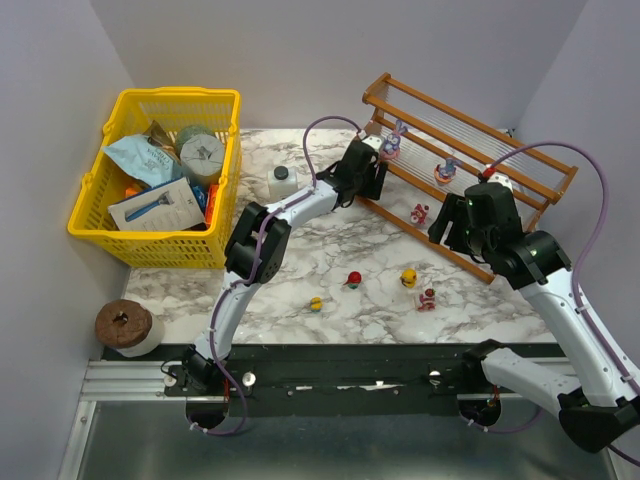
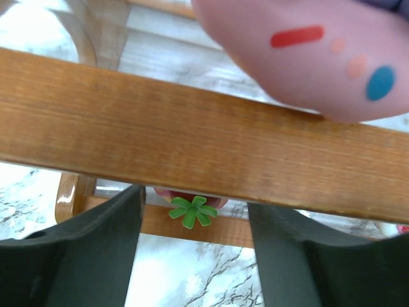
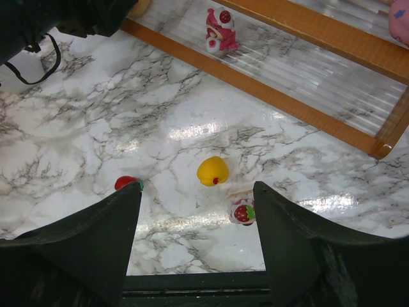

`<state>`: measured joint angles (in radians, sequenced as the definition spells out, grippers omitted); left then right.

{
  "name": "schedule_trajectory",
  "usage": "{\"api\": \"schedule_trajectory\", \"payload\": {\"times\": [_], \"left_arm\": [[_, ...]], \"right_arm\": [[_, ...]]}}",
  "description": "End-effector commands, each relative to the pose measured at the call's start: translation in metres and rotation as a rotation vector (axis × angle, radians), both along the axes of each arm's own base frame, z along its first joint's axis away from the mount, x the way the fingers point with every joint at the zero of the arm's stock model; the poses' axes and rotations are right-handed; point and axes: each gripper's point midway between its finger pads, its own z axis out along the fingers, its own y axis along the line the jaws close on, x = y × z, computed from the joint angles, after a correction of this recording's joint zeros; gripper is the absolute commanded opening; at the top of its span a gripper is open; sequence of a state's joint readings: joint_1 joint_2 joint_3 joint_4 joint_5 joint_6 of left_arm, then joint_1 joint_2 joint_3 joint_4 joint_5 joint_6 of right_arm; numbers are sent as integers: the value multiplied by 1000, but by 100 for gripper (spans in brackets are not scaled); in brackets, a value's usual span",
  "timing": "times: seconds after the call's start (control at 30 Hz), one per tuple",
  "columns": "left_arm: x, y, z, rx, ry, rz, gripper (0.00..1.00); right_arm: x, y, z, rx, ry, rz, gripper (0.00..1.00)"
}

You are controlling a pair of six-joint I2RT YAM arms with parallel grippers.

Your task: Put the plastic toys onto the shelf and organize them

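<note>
Marble table (image 1: 330, 250) carries four loose toys (image 1: 408, 278) at lower centre while the left gripper (image 2: 195, 199) stretches to the shelf (image 2: 192, 141), jaws apart, and the right gripper (image 3: 197, 187) tilts downward, jaws likewise apart.

No legible words, brands or numbers anywhere, print on the pale blue packet (image 1: 148, 158) and white card (image 1: 160, 206) in the yellow plastic mesh basket (image 1: 170, 96) too small to read

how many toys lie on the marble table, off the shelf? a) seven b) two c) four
c: four lie on the marble table, a small yellowish toy, a red one, a yellow one and a pink-red one, all in front of the shelf.
</note>
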<state>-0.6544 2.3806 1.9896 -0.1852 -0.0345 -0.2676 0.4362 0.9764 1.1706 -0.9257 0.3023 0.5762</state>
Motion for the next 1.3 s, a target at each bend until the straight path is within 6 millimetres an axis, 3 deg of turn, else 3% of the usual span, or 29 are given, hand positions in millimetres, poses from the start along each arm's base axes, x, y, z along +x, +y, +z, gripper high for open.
{"api": "schedule_trajectory", "payload": {"times": [0.0,0.23,0.37,0.43,0.47,0.53,0.57,0.6,0.67,0.7,0.77,0.8,0.97,1.1,1.27], "left_arm": [[2,0,34,-39,-56,0,75],[-2,1,55,-78,-75,8,78],[-10,6,71,-103,-90,15,78],[-17,9,67,-106,-84,19,78],[-20,12,78,-115,-100,23,78],[-29,19,68,-109,-80,33,79],[-33,21,79,-124,-92,33,78],[-40,25,69,-109,-73,35,79],[-50,30,79,-127,-76,41,78],[-60,35,69,-117,-53,44,78],[-76,33,80,-142,-54,26,78],[-87,35,70,-128,-36,18,78],[-124,28,78,-141,-25,-35,79],[-139,32,77,-152,-3,-51,79],[-147,40,76,-138,2,-62,79]], "right_arm": [[-4,-10,-5,-24,17,-41,79],[-6,-10,-7,-24,23,-40,80],[-8,-7,-18,-21,53,-23,82],[-9,-4,-24,-14,72,-17,84],[-10,-1,-27,-3,81,1,84],[-12,3,-39,6,108,10,84],[-14,5,-44,16,124,17,85],[-14,6,-47,19,128,20,85],[-20,7,-59,33,158,11,84],[-20,8,-62,43,161,11,84],[-26,8,-73,52,187,3,84],[-28,10,-77,58,202,10,84],[-50,8,-113,51,344,-2,82],[-65,13,-138,77,407,17,78],[-69,20,-154,122,408,36,72]]}}
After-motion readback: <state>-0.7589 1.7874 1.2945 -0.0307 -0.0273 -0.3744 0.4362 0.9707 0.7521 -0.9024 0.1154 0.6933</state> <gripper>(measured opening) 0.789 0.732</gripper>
